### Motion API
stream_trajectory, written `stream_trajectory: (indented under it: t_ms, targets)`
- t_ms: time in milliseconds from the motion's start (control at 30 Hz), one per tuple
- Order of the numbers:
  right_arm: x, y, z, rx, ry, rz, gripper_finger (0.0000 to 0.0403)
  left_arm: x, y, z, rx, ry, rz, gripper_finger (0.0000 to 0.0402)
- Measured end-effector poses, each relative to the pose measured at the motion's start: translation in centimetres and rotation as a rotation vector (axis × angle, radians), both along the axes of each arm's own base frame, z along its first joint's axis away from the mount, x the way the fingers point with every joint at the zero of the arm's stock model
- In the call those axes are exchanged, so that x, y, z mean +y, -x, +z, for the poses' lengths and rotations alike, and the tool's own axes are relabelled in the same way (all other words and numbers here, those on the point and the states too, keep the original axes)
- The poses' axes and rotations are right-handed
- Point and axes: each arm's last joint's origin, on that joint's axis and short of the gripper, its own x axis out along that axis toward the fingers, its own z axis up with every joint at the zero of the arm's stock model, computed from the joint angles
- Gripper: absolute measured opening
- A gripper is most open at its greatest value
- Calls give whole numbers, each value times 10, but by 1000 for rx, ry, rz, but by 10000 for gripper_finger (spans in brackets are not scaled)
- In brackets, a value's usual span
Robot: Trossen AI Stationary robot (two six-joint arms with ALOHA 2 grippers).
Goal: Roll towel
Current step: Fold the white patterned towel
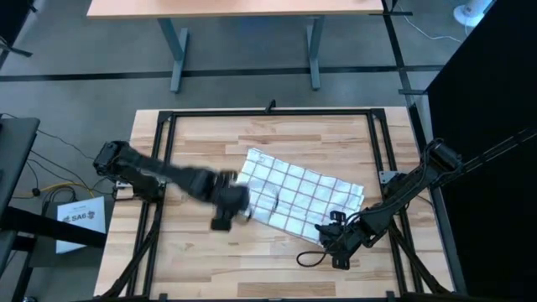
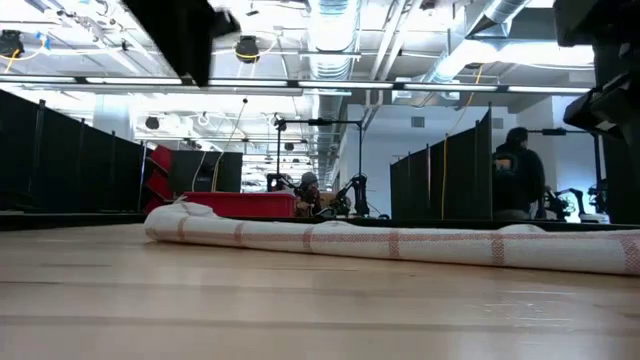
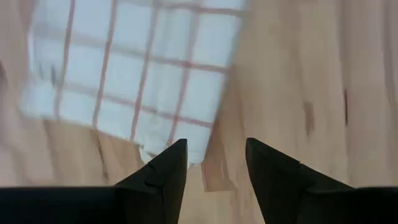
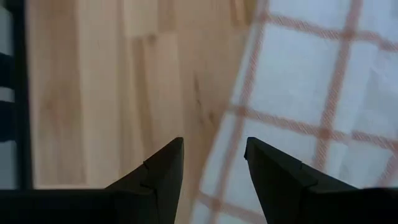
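Observation:
The white towel (image 1: pixel 298 195) with its reddish-brown check lines lies slanted on the middle of the wooden table (image 1: pixel 193 260). In the low view the towel (image 2: pixel 400 243) is a long low strip. My left gripper (image 1: pixel 226 210) hovers open at the towel's left end. The left wrist view shows the gripper (image 3: pixel 214 152) with bare wood between its fingertips and the towel's corner (image 3: pixel 186 146) just beyond one of them. My right gripper (image 1: pixel 334 237) stands open at the towel's near right edge. In its wrist view the gripper (image 4: pixel 212 149) is over the towel's edge (image 4: pixel 239 124).
A black metal frame (image 1: pixel 168 117) runs around the tabletop. A dark cable loop (image 1: pixel 309 258) sticks out from my right gripper. Beyond the table, the low view shows black partitions and a person (image 2: pixel 520 170) standing far off.

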Motion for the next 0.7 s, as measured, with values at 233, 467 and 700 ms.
stream_trajectory:
  t_ms: [233, 467, 700]
  targets:
    - [-9, -11, 2, -22, -44, -55, 162, -54, 12, -49, -128, -227, -139, 139]
    - [-26, -13, 3, 113, -20, -125, 162, -45, 1, -102, -46, -296, -93, 139]
    - [-40, -12, 1, 189, -5, -329, 162, 7, -27, -120, -139, -280, 65, 138]
